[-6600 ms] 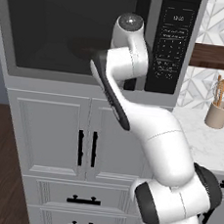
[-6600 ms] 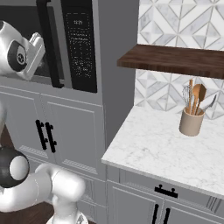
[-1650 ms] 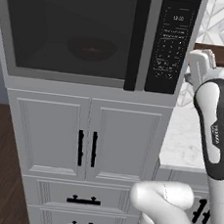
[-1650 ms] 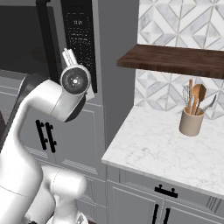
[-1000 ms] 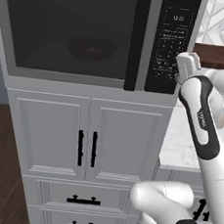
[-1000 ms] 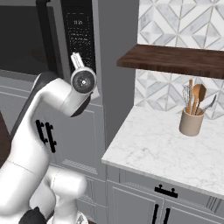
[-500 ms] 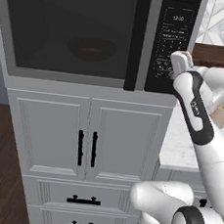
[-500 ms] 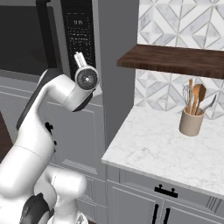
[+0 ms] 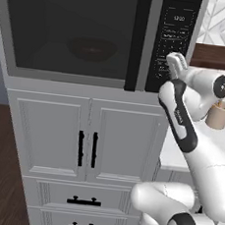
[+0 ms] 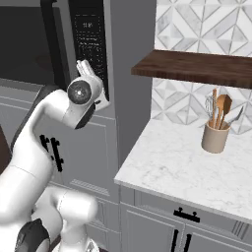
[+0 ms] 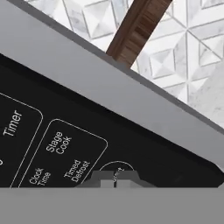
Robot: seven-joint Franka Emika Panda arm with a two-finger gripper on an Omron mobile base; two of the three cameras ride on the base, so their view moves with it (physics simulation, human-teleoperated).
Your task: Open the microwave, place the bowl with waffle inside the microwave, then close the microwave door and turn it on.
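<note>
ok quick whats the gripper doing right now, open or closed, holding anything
Gripper: closed, holding nothing, fingertips together at a round button on the microwave keypad.

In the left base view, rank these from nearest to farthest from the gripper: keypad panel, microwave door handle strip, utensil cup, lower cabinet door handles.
1. keypad panel: right at the gripper.
2. microwave door handle strip: just to the left.
3. utensil cup: right, on the counter.
4. lower cabinet door handles: below, to the left.
</note>
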